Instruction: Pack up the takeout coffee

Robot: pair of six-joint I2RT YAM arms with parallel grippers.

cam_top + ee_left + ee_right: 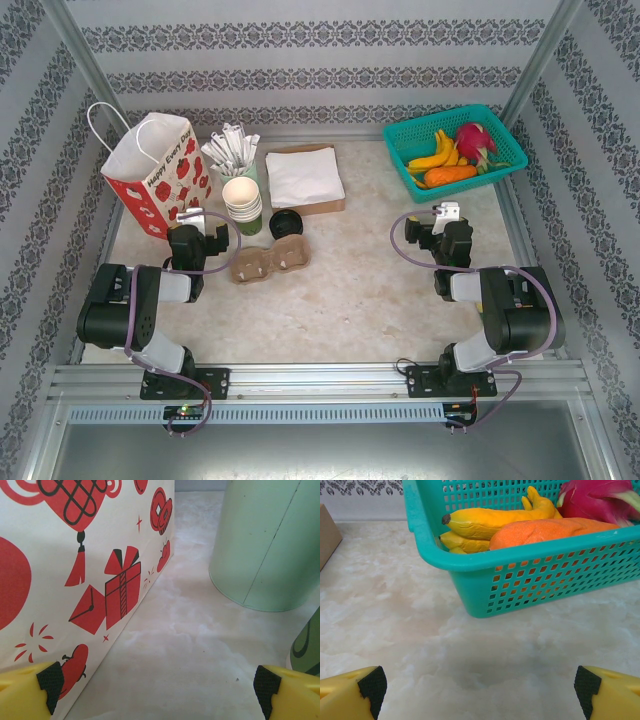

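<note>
As it sits by the carrier (270, 262), takeout coffee (286, 224), black-lidded, seemingly upright.

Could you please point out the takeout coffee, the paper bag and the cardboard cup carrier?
takeout coffee (285, 223): top view, on its black lid.
paper bag (150, 185): top view, on its flowered side.
cardboard cup carrier (271, 262): top view, on the ridge between its holes.
</note>
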